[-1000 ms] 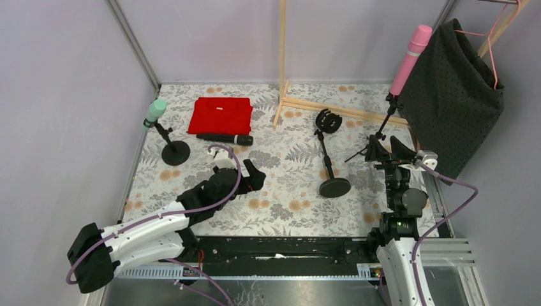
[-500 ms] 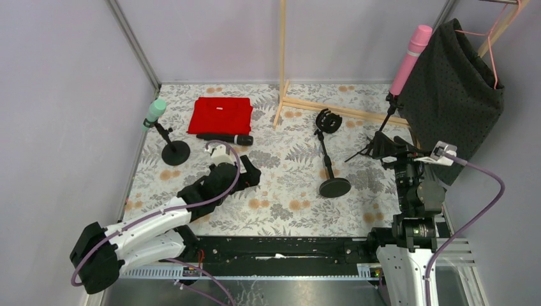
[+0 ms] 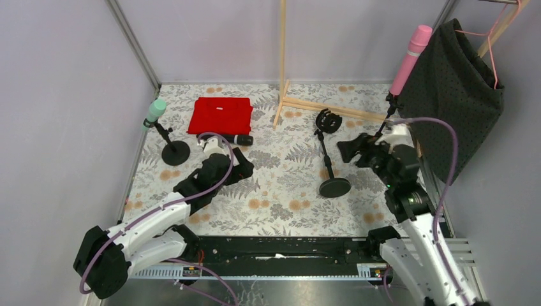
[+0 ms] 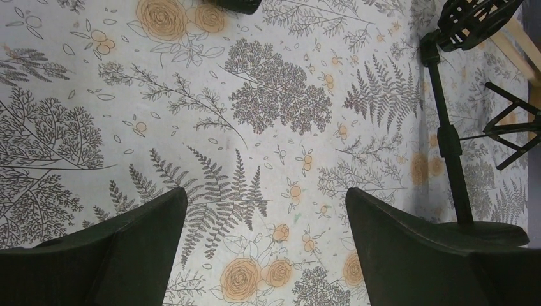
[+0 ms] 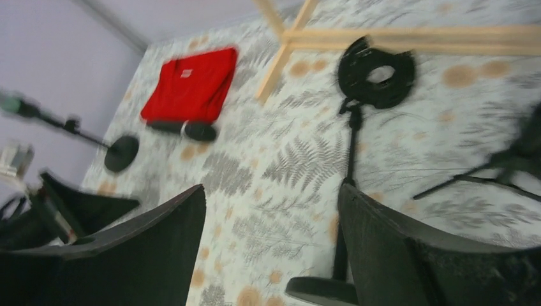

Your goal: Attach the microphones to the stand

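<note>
The desk (image 3: 281,210) is hemmed by lilac walls (image 3: 64,95) left and far, with a wooden frame (image 3: 281,51) at the far middle and a dark garment (image 3: 453,95) hanging at its right edge. Open floral surface lies between the round-based stand (image 3: 328,153) and the left end effector (image 3: 242,164), which is spread wide just near the black microphone (image 3: 224,138) lying along a red cloth (image 3: 220,115). The right end effector (image 3: 348,148), also spread, hovers right of that stand. The mint green microphone (image 3: 154,111) sits clipped far left, the pink microphone (image 3: 410,58) far right.
</note>
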Controlling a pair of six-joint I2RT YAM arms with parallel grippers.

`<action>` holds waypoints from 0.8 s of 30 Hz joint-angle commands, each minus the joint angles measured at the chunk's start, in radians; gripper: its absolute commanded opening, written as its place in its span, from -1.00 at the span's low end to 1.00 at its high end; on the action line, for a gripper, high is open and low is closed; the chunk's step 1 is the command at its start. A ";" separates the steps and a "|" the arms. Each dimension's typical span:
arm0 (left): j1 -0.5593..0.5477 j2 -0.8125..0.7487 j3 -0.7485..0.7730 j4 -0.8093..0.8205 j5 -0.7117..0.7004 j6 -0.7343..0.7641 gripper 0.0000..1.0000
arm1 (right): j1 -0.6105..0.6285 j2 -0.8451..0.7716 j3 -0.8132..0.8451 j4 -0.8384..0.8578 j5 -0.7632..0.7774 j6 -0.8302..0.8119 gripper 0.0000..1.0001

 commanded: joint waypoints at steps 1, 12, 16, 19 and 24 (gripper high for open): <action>0.018 -0.009 0.052 0.012 0.003 0.020 0.97 | 0.358 0.145 0.106 -0.048 0.310 -0.185 0.64; 0.032 -0.072 0.054 -0.038 -0.011 0.014 0.98 | 0.522 0.751 0.419 -0.096 0.524 -0.266 0.64; 0.034 -0.082 0.046 -0.041 -0.001 0.010 0.97 | 0.480 0.889 0.530 -0.176 0.475 -0.267 0.64; 0.036 -0.087 0.042 -0.040 0.009 0.005 0.97 | 0.409 0.966 0.590 -0.245 0.401 -0.242 0.61; 0.036 -0.104 0.032 -0.042 0.012 0.002 0.97 | 0.307 1.065 0.641 -0.297 0.296 -0.230 0.58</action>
